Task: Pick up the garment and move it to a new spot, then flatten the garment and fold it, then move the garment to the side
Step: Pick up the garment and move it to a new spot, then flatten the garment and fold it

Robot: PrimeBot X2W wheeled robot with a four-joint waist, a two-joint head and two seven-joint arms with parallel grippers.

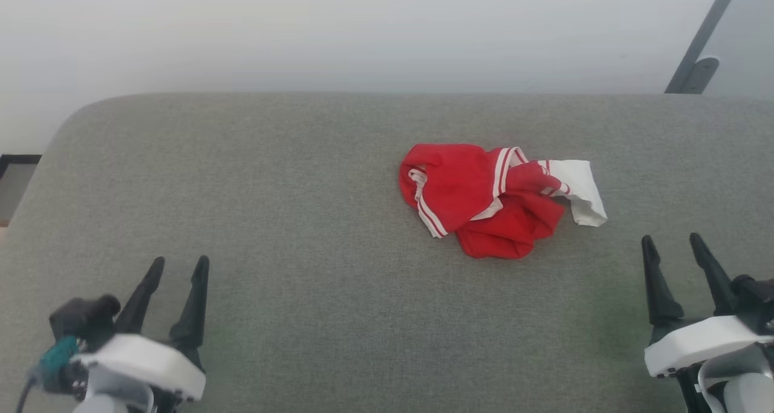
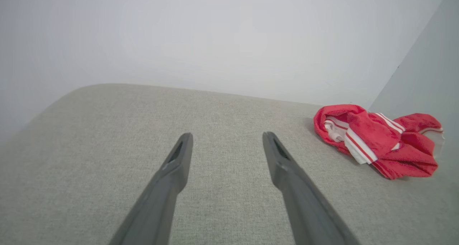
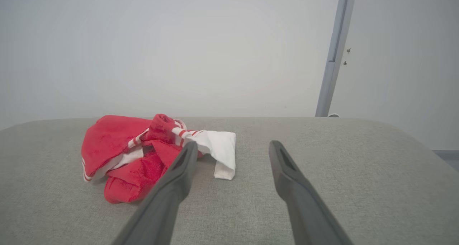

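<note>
red T-shirt point(image 1: 493, 198): crumpled in a heap on the grey upholstered surface point(image 1: 290, 207), right of centre in the head view, nearer the right gripper than the left; nothing holds it.
white sleeve end point(image 1: 582, 189): sticks out of the heap on the robot's right, bent down to the surface.
hard to make out: folds bury most of the shirt; striped bands show, but which belongs to collar or sleeve cannot be told.
left gripper point(image 1: 180, 259): lower left, jaws spread wide and empty, well apart from the shirt.
right gripper point(image 1: 671, 237): lower right, jaws spread wide and empty, near the sleeve end but apart from it.
covered: in the right wrist view, one dark finger point(image 3: 179, 169) crosses the heap's near edge.
cut off: both gripper bodies run out of the head view's bottom edge.
grey post point(image 1: 704, 35): leaning at the upper right, its top out of frame.
</note>
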